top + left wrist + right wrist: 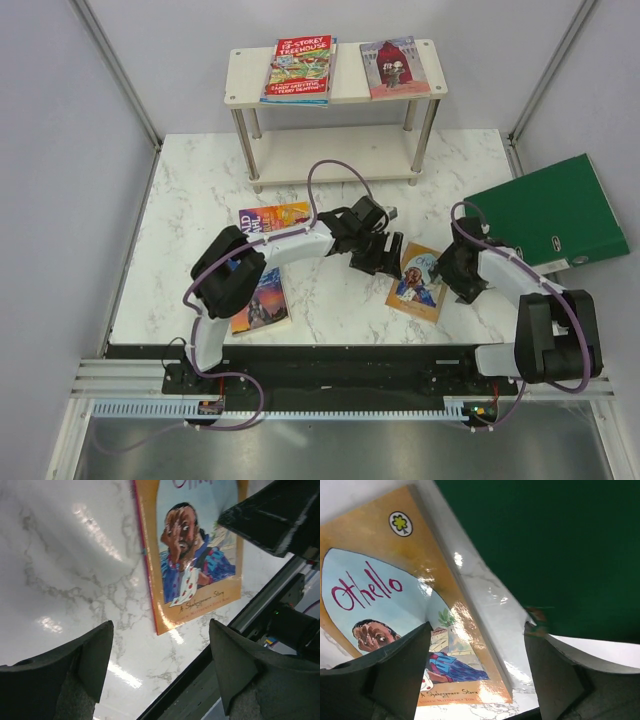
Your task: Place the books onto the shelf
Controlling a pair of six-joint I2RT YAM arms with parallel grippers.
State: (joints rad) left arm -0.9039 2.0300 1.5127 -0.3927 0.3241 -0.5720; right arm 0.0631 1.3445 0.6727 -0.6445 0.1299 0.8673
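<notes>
The tan Othello book (418, 282) lies flat on the marble between my two grippers. My right gripper (455, 275) is low at its right side. In the right wrist view the gripper (477, 665) is open and the book's (395, 610) right edge runs between the jaws, clear of both. My left gripper (385, 255) hovers at the book's left, open and empty (160, 665), with the cover (195, 555) just ahead of it. The shelf (250, 90) stands at the back with the red Treehouse book (300, 68) and a red portrait-cover book (395, 66) on its top board.
A yellow-purple Roald Dahl book (272, 217) and a blue book (262, 303) lie on the left, partly under the left arm. The large green binder (550, 215) lies at the right table edge, close behind my right gripper and filling the upper right wrist view (545, 545).
</notes>
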